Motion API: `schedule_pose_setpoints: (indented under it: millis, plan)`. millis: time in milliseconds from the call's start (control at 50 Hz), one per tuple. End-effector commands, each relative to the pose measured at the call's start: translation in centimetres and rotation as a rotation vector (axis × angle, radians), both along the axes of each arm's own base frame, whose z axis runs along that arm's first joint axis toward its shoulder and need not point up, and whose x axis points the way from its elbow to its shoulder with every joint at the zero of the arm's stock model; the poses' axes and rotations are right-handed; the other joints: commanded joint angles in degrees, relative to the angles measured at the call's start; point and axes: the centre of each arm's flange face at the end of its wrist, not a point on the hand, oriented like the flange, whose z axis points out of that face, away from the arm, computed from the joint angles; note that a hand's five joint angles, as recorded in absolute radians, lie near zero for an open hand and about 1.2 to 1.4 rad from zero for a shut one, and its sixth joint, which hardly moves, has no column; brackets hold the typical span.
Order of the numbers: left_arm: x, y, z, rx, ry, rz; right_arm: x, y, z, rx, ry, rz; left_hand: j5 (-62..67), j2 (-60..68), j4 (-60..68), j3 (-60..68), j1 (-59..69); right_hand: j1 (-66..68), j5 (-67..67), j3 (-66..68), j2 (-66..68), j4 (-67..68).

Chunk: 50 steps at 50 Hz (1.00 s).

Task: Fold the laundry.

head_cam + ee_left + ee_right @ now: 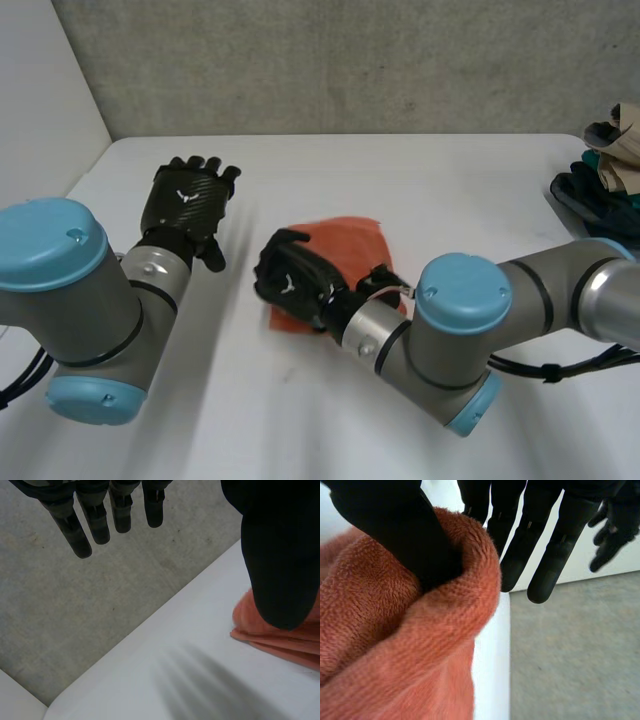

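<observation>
An orange towel (345,240) lies folded near the middle of the white table (420,170). My right hand (290,275) sits at the towel's left edge, fingers curled down over it. In the right wrist view the thumb (405,525) digs into a raised fold of the towel (395,645), and the fingers (540,555) stand on the fold's other side, pinching it. My left hand (185,200) hovers over bare table to the left of the towel, its fingers (80,535) straight and empty. A corner of the towel (280,637) shows beside the left thumb.
A heap of dark and beige clothes (600,170) lies at the table's far right edge. A grey wall (350,60) runs behind the table's back edge. My left hand (615,525) appears beyond the right hand's fingertips.
</observation>
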Motion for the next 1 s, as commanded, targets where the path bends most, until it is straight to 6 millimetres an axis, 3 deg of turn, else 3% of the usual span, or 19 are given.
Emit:
schedule_pose_setpoints:
  millis: [20, 80, 140, 180, 280, 380, 500, 640, 780, 840, 880, 920, 1000]
  plan:
    - [-1.4, -1.4, 0.6, -0.039, 0.024, -0.015, -1.8, -2.5, 2.5, 0.286, -0.198, -0.273, -1.53, -0.59, -0.72, -0.93, 0.36, -48.51, -53.08, -51.85, -51.93, -51.88]
    - [-2.7, -1.7, 1.3, -0.06, 0.064, -0.043, -4.6, -4.8, 7.3, 0.465, -0.437, -0.359, -1.53, -0.59, -0.72, -0.93, 0.36, -48.51, -53.08, -51.85, -51.93, -51.88]
    - [-4.2, -1.5, 2.0, -0.065, 0.12, -0.096, -6.7, -5.9, 10.1, 0.632, -0.596, -0.37, -1.02, -0.08, -0.22, -0.43, 0.86, -48.51, -53.08, -51.85, -51.93, -51.88]
    - [-5.9, -1.1, 2.3, -0.051, 0.189, -0.172, -7.3, -6.2, 10.3, 0.725, -0.627, -0.381, -0.35, 0.59, 0.45, 0.24, 1.54, -48.51, -53.08, -51.85, -51.93, -51.88]
    - [-8.8, -0.7, 1.5, 0.015, 0.275, -0.323, -8.6, -8.0, 9.1, 0.882, -0.625, -0.481, 0.32, 1.26, 1.13, 0.92, 2.21, -48.51, -53.08, -51.85, -51.93, -51.88]
    - [-10.7, -0.8, -2.4, 0.147, 0.221, -0.344, -8.2, -9.4, 6.9, 0.984, -0.541, -0.552, 0.99, 1.93, 1.8, 1.59, 2.88, -48.51, -53.08, -51.85, -51.93, -51.88]
    - [-8.8, -0.9, -5.6, 0.282, 0.057, -0.169, -7.1, -10.4, 4.4, 1.079, -0.458, -0.568, 1.0, 1.94, 1.8, 1.59, 2.89, -48.51, -53.08, -51.85, -51.93, -51.88]
    - [-7.0, -0.4, -7.2, 0.272, -0.14, -0.093, -5.5, -10.0, 0.7, 1.174, -0.339, -0.573, -0.01, 0.93, 0.79, 0.58, 1.88, -48.51, -53.08, -51.85, -51.93, -51.88]
    - [-6.8, -0.3, -8.6, 0.267, -0.252, -0.108, -5.8, -10.4, -1.3, 1.04, -0.237, -0.647, 0.15, 1.09, 0.96, 0.75, 2.04, -48.51, -53.08, -51.85, -51.93, -51.88]
    - [-6.8, -0.3, -8.2, 0.256, -0.246, -0.11, -6.1, -10.7, -0.5, 0.947, -0.212, -0.679, -0.18, 0.76, 0.62, 0.41, 1.71, -48.27, -52.84, -51.61, -51.69, -51.64]
    - [-7.0, -0.1, -8.1, 0.251, -0.241, -0.118, -6.3, -10.8, 1.3, 0.881, -0.223, -0.68, -0.68, 0.26, 0.12, -0.09, 1.21, -45.91, -50.48, -49.25, -49.33, -49.28]
    - [-7.3, -0.2, -5.9, 0.197, -0.203, -0.124, -6.6, -10.6, 3.8, 0.825, -0.256, -0.673, -1.19, -0.25, -0.38, -0.6, 0.7, -45.07, -49.63, -48.4, -48.48, -48.43]
    - [-7.4, 0.0, -0.7, 0.088, -0.097, -0.136, -6.9, -10.1, 6.1, 0.744, -0.312, -0.656, -1.69, -0.75, -0.89, -1.1, 0.19, -45.07, -49.63, -48.4, -48.48, -48.43]
